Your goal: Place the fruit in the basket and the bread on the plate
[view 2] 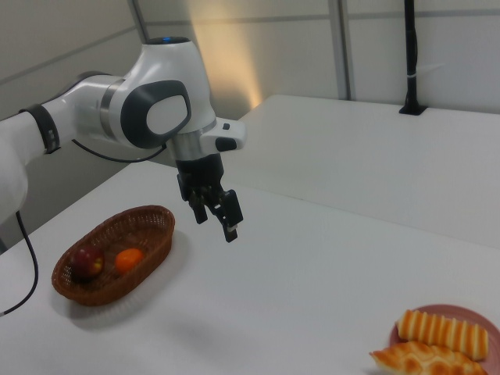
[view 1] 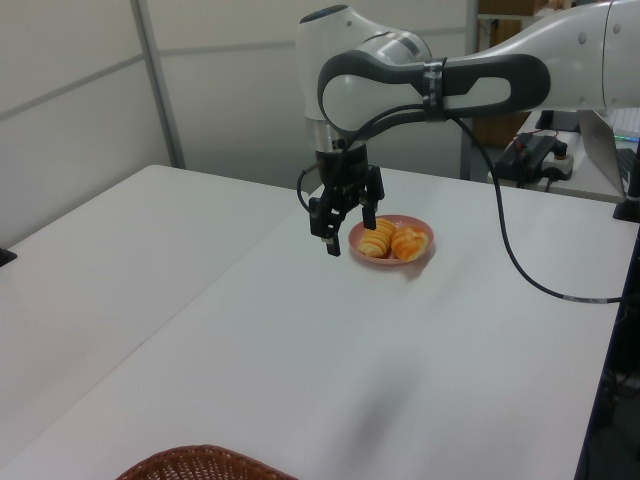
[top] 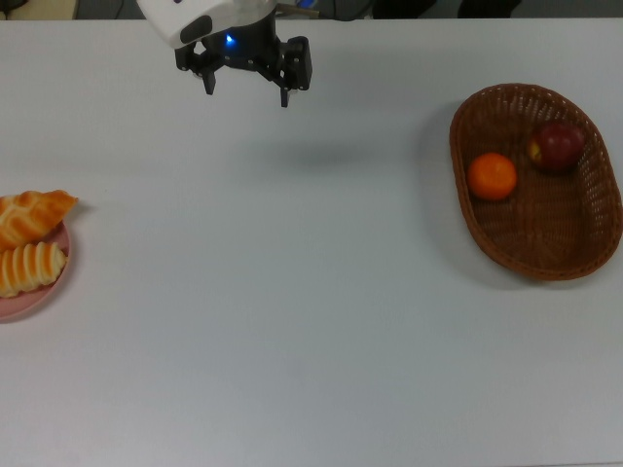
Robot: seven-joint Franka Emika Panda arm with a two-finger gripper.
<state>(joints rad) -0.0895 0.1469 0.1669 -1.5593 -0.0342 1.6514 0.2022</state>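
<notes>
Your arm reaches out over the table | wrist bends down | your gripper [top: 245, 86] [view 1: 347, 226] [view 2: 215, 219] hangs in the air, pointing down | fingers spread apart, holding nothing

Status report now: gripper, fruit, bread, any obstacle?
Gripper open, empty, above bare table. Tangerine and apple inside basket. Both pastries on pink plate. Nothing in the way.

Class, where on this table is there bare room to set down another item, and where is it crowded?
Free: the wide tabletop between the plate and the basket. Crowded: the plate, filled by two breads, and the basket's end holding the tangerine and apple.
</notes>
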